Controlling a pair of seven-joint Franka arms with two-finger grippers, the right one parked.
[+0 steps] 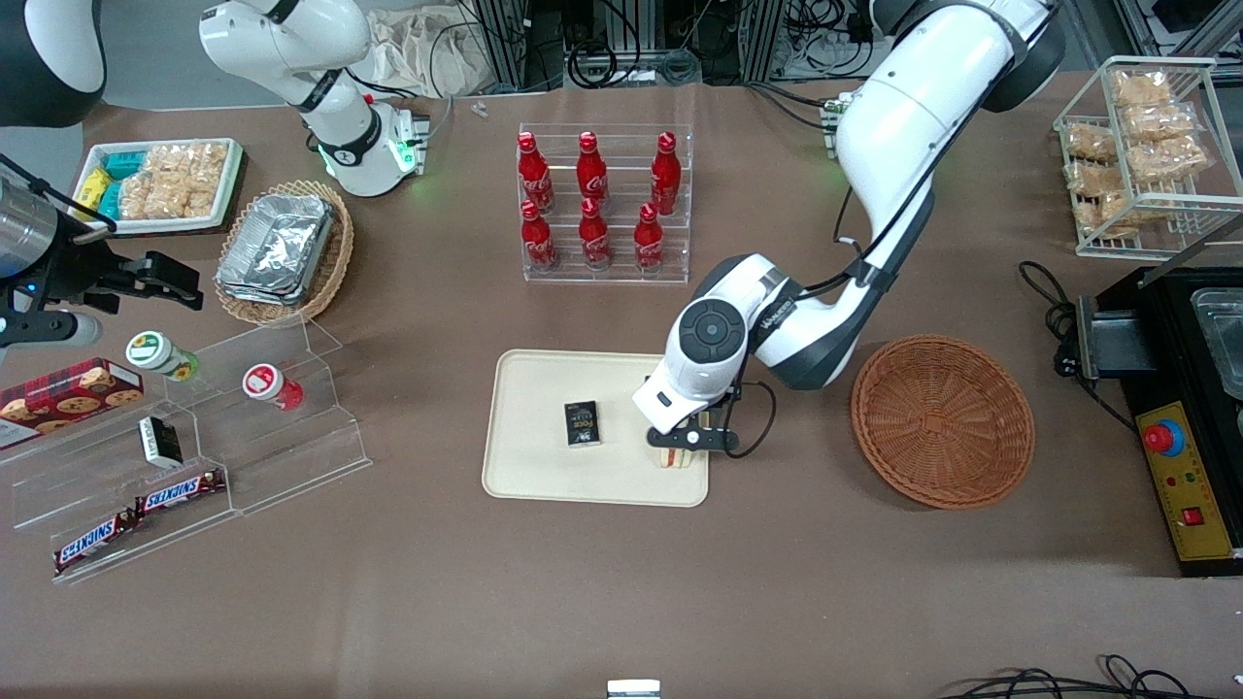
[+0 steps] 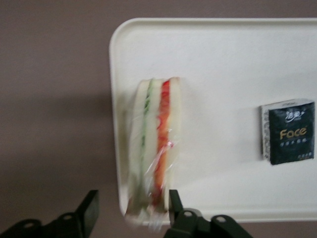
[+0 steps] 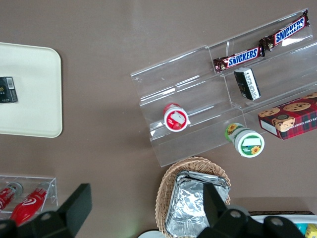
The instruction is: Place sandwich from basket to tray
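Sandwich (image 2: 152, 158) lies on the tray (image 1: 544, 466), on its edge, wrapped in clear film, green filling layer beside the red-orange one. It sits close to the tray's short rim at the working arm's end, one tip almost at the rim corner. End effector (image 1: 686, 439) is directly over it; in the wrist view the fingers (image 2: 89, 210) stand apart, wider than the sandwich, one outside the tray rim over bare bench (image 1: 621, 582), the other just beside the red side. Whether that finger touches the film, cannot tell. Nothing is gripped.

Tray also carries a small black tissue pack (image 1: 582, 424) near its centre, well apart from the sandwich, at about 9 o'clock from it in the front view. Open tray surface between them.

Basket (image 1: 942, 420), orange-brown wicker, holds nothing; it sits at 3 o'clock from the tray, toward the working arm's end, with a strip of bare bench between. Acrylic rack of red bottles (image 1: 604, 204) stands at 12 o'clock from the tray, farther from the front camera.
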